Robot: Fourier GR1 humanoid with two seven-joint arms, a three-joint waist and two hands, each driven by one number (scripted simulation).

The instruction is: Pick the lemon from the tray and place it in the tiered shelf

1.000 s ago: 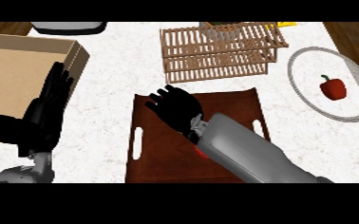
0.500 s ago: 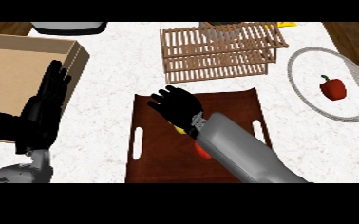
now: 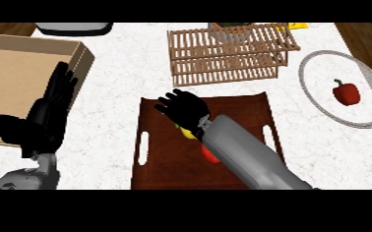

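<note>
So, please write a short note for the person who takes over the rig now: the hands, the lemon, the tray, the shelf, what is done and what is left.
Right hand: over the brown tray, fingers open and spread; a yellow bit of the lemon shows under the wrist. Whether it grips the lemon cannot be told.
Left hand: open, resting at the left edge by the cardboard box.
Tiered shelf: beyond the tray; no lemon visible in it.
Also on the tray: a red item, partly hidden by the forearm.
Done: reach to the lemon.
Left: lift it, carry it, place it in the shelf.

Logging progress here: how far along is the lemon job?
Nothing finished yet. The right hand is over the lemon on the tray, grasp unclear. Lifting and carrying it to the tiered shelf remain. The left hand rests open at the left.
</note>
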